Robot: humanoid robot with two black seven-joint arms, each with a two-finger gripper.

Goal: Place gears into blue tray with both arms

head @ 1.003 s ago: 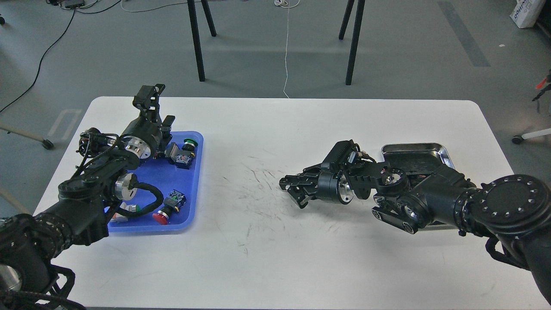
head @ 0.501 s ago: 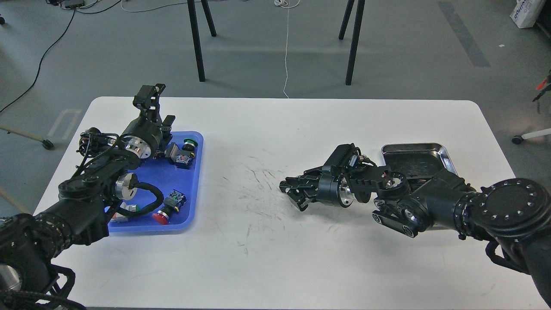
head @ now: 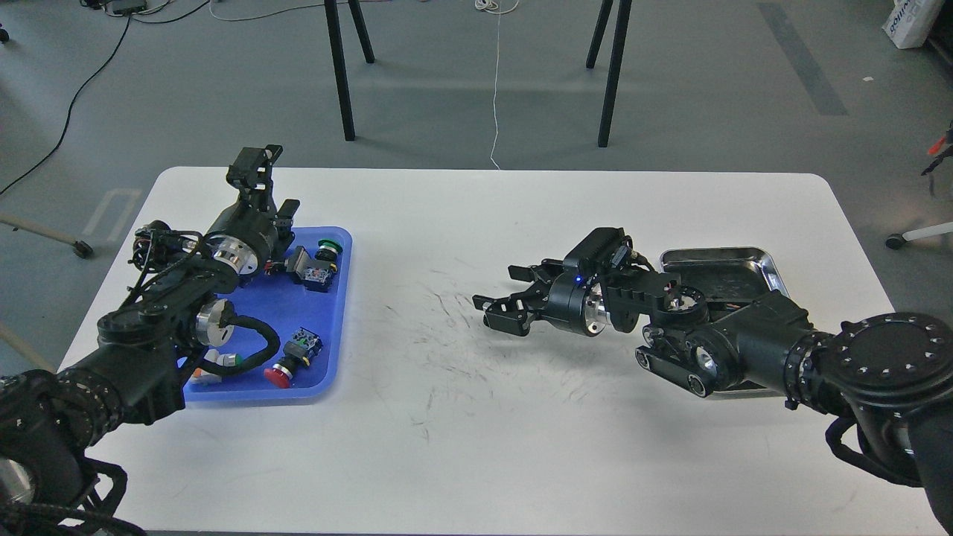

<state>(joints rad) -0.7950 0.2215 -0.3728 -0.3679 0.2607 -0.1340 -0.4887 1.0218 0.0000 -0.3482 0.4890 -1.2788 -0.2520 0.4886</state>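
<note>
Right hand (head: 500, 301) has lifted and spread wide, holding nothing I can see. It points toward the blue tray (head: 327, 357). Left hand (head: 253, 160), beyond that tray: open, empty.

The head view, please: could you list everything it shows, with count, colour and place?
table: one, white, scuffed, fills the middle.
blue tray: one, blue, table's left side.
push-button switches: at least three visible, green and red caps, in the blue tray.
steel tray: one, shiny, table's right, partly behind the right arm.
stand legs: four, black, on the floor beyond.
gears: none discernible.
left end effector: black, over the blue tray's far edge.
right end effector: black, open, above table centre.
</note>
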